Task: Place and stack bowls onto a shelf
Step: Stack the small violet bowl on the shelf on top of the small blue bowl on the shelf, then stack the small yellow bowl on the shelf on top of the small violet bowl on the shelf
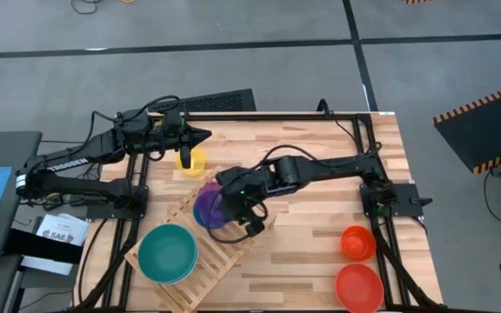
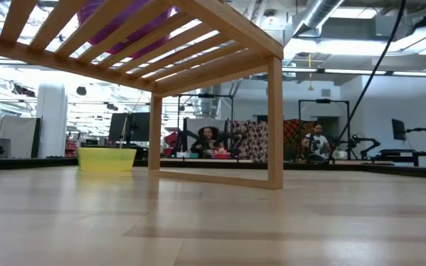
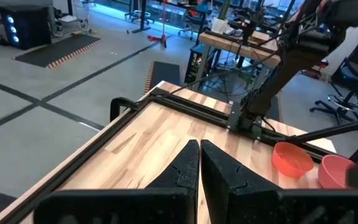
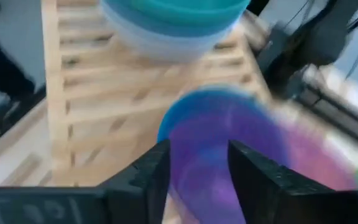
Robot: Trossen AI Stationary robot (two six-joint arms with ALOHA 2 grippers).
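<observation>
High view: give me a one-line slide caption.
Right gripper open over purple bowl on slatted shelf; teal bowl beside.

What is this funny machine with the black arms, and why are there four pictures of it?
It is a robot with two dark arms at a wooden table. One camera looks down from above, one sits low on the tabletop, and one rides on each wrist. The right gripper is over the pale slatted wooden shelf, fingers open around a purple plastic bowl. A stack topped by a teal bowl sits there too. The left gripper waits shut near a small yellow bowl. Two orange-red bowls wait on the table.
</observation>
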